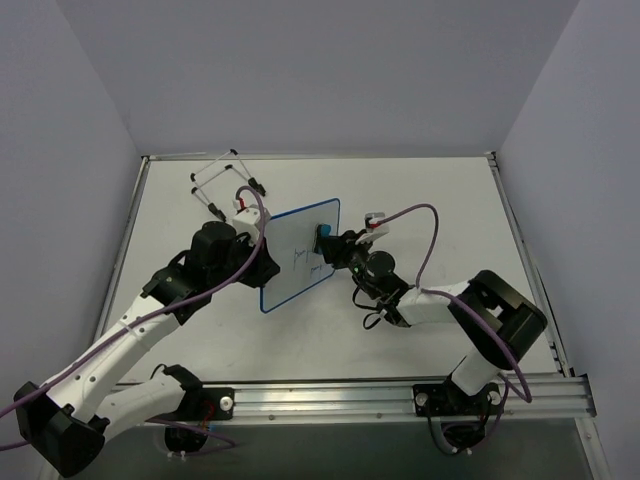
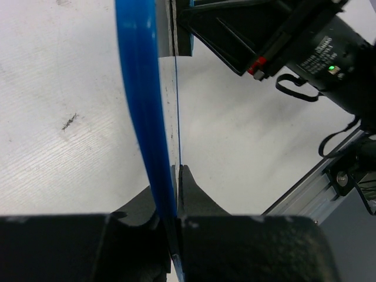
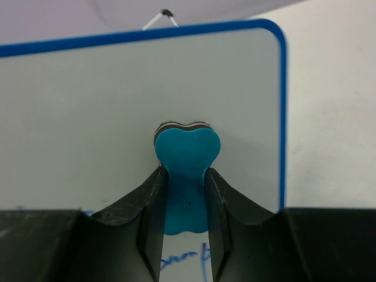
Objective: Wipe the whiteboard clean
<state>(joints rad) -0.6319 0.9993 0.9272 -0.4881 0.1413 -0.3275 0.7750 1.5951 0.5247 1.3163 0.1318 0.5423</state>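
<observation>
White tabletop [image 1: 430, 210] lies beneath; my left gripper [image 2: 176, 176] pinches the whiteboard [image 1: 300, 235] by its blue edge, holding it raised mid-table. My right gripper [image 3: 184, 171] clamps the eraser [image 3: 187, 147] against its face. Pressing too hard could, I judge, lever the board loose.

The whiteboard [image 1: 300, 255] stands like a wall between my two arms. My left gripper [image 1: 267, 268] is clamped on its edge, and my right gripper [image 1: 328, 243] meets its face with the eraser [image 1: 324, 236] pinched between its fingers, so the only way across is around the board. The wire stand [image 1: 225, 180] blocks the far-left corner (thin legs, easy to snag). A purple cable [image 1: 428, 225] loops over the right arm. I see open surface [image 1: 440, 190] far right and behind the board, plus a strip toward the rail [image 1: 330, 398]. Walls close off the left, right and back.
</observation>
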